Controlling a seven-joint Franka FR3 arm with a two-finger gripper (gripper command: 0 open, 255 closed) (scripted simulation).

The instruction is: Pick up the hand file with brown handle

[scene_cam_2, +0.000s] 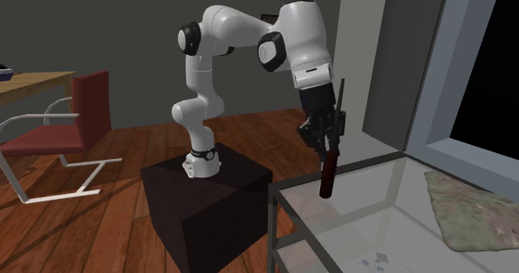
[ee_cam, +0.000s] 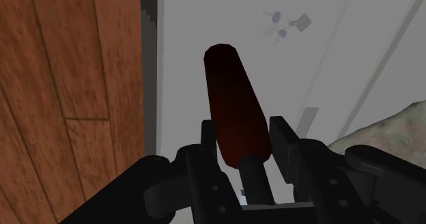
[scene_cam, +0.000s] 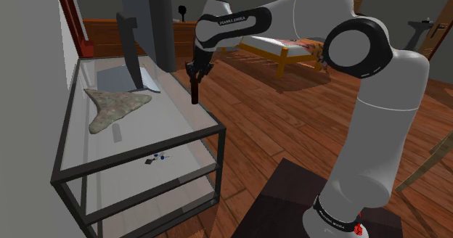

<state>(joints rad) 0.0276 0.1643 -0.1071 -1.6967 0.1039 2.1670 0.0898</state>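
1. The white arm reached from its black stand across to a glass desk with a dark metal frame.
2. The gripper pointed downward and was closed on the hand file. Its two black fingers pressed the dark brown-red handle from both sides, near the end where the metal part begins.
3. The file hung almost upright, with the handle below the gripper and the thin grey blade standing up beside the wrist.
4. The file was over the desk, close to the edge that borders the wooden floor. The rounded end of the handle was low over the glass, and I could not tell whether it touched.
5. Well apart from the file, a flat mottled grey-green piece of irregular shape lay on the desk. Just behind it stood a grey upright panel.
6. Some small blue and dark bits lay on the shelf under the glass top, showing below the top's near edge in the shoulder view.
7. Behind the arm in the shoulder view there was a bed with a wooden frame. In the second exterior view a red chair stood on the floor, well apart from the stand.
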